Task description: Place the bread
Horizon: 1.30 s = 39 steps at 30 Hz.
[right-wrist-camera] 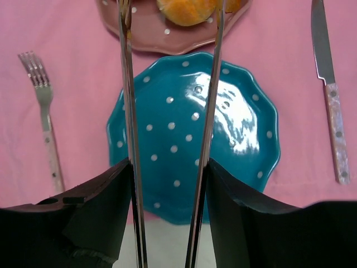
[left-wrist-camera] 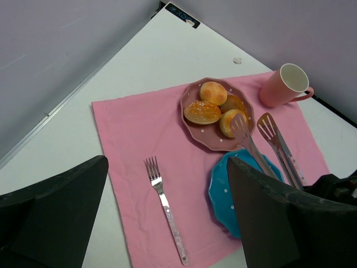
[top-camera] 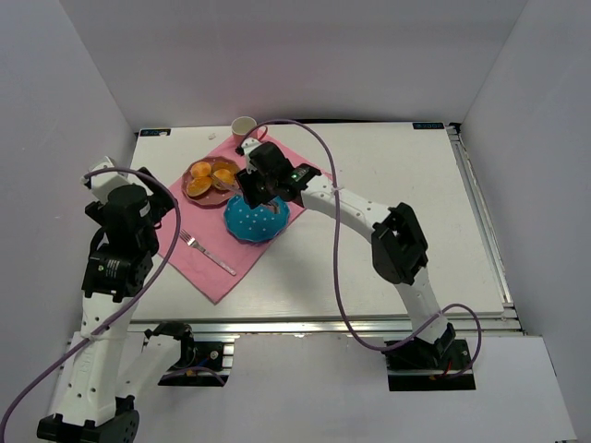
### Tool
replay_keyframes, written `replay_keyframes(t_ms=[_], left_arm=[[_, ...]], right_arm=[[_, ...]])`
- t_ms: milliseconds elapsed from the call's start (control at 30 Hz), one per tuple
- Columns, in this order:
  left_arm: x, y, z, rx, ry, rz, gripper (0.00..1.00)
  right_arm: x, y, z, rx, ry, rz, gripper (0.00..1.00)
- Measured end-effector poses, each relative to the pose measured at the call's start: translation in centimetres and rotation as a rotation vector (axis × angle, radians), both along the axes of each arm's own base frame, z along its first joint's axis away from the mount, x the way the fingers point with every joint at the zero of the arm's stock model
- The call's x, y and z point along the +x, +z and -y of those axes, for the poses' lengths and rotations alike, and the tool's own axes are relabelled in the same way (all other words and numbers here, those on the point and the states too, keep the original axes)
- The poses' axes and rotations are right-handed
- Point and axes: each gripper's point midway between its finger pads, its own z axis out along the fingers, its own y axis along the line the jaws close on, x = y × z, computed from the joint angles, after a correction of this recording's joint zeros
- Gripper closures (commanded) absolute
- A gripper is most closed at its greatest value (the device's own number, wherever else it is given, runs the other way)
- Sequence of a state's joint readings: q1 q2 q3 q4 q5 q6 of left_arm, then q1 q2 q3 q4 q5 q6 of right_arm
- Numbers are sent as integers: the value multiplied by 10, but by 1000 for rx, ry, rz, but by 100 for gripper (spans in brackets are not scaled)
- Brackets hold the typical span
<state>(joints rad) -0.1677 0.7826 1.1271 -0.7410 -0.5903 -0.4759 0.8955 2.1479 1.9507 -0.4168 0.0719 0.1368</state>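
Several golden bread rolls (left-wrist-camera: pixel 202 111) lie on a pink dotted plate (left-wrist-camera: pixel 192 131), also in the top view (top-camera: pixel 211 178). My right gripper (top-camera: pixel 254 185) is part open around metal tongs (right-wrist-camera: pixel 128 111), held over a bare blue dotted plate (right-wrist-camera: pixel 167 134). The tong arms are spread. Their tips (left-wrist-camera: pixel 241 124) reach the pink plate's near side, either side of one roll (right-wrist-camera: pixel 187 10). I cannot tell whether they touch it. My left gripper (left-wrist-camera: pixel 166 167) is open and empty, held above the pink cloth near a fork (left-wrist-camera: pixel 164 206).
A pink cloth (top-camera: pixel 208 268) lies under both plates. A knife (right-wrist-camera: pixel 329 84) lies right of the blue plate (top-camera: pixel 256 220). A pink cup (left-wrist-camera: pixel 285 85) stands at the cloth's far corner. The table's left edge (left-wrist-camera: pixel 67 100) is near the cloth.
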Motion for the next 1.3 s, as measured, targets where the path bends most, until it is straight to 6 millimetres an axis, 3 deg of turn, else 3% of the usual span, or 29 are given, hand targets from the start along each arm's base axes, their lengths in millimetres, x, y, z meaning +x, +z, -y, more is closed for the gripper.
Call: replay_keyframes(t_ms=[267, 533, 800, 1300], left_arm=[[3, -1, -3, 15, 18, -14, 2], [3, -1, -5, 29, 22, -23, 2], [2, -1, -6, 38, 26, -25, 2], [2, -1, -7, 50, 29, -30, 2]], right_arm=[[25, -25, -1, -6, 30, -28, 41], [23, -34, -3, 8, 68, -64, 40], [21, -60, -6, -15, 80, -103, 39], [37, -68, -3, -44, 21, -63, 43]])
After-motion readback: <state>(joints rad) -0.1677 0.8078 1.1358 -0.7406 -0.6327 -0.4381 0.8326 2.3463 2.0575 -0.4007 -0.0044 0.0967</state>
